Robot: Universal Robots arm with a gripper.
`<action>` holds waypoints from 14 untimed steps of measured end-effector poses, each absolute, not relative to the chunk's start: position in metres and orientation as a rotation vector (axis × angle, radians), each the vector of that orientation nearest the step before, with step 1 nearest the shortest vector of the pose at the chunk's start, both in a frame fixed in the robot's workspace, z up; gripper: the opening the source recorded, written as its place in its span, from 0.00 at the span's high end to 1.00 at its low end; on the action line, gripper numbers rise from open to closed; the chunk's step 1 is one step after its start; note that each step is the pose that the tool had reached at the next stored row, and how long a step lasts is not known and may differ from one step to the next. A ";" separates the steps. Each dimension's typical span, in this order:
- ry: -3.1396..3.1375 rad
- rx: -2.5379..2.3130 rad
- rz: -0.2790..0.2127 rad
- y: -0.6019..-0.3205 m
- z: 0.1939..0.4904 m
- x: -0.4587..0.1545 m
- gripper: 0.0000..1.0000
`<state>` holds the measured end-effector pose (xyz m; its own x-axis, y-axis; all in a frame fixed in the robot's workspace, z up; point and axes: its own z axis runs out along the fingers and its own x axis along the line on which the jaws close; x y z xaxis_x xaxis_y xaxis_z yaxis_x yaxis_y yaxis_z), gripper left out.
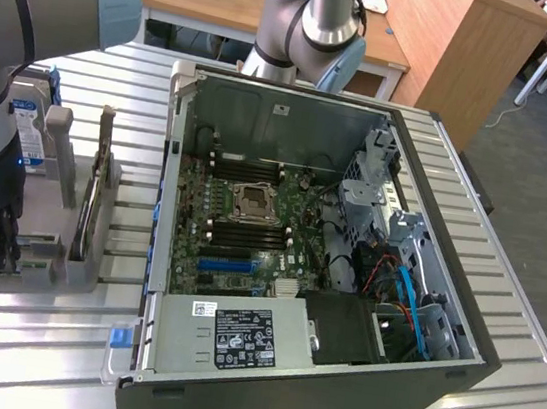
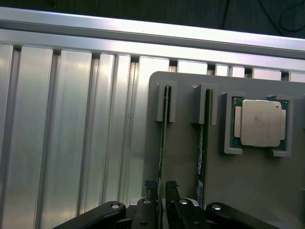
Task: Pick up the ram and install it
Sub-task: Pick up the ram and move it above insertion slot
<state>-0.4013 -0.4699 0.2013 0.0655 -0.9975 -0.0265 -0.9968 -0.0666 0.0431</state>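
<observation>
Ribbed aluminium surface (image 2: pixel 62 143): our gripper (image 2: pixel 161 187) narrowly clamps the ram (image 2: pixel 162 138); we judge it light, stiff, fragile, best held by flat faces.

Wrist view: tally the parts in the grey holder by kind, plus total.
RAM sticks: 2
CPU chip: 1
Total: 3

Bright even light, glare on aluminium slats (image 2: pixel 71 119)
</observation>
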 end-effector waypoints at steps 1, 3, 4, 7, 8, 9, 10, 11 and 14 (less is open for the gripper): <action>-2.137 2.283 -0.076 -0.470 0.201 -0.401 0.78; -2.137 2.283 -0.076 -0.470 0.201 -0.401 0.78; -2.137 2.283 -0.076 -0.470 0.201 -0.401 0.78; -2.137 2.283 -0.076 -0.470 0.201 -0.401 0.78; -2.137 2.283 -0.076 -0.470 0.201 -0.401 0.78; -2.137 2.283 -0.076 -0.470 0.201 -0.401 0.78; -2.137 2.283 -0.076 -0.470 0.201 -0.401 0.80; -2.137 2.283 -0.076 -0.470 0.201 -0.401 0.80; -2.137 2.283 -0.076 -0.470 0.201 -0.401 0.88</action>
<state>-0.4013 -0.4699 0.2013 0.0654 -0.9975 -0.0264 -0.9969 -0.0665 0.0431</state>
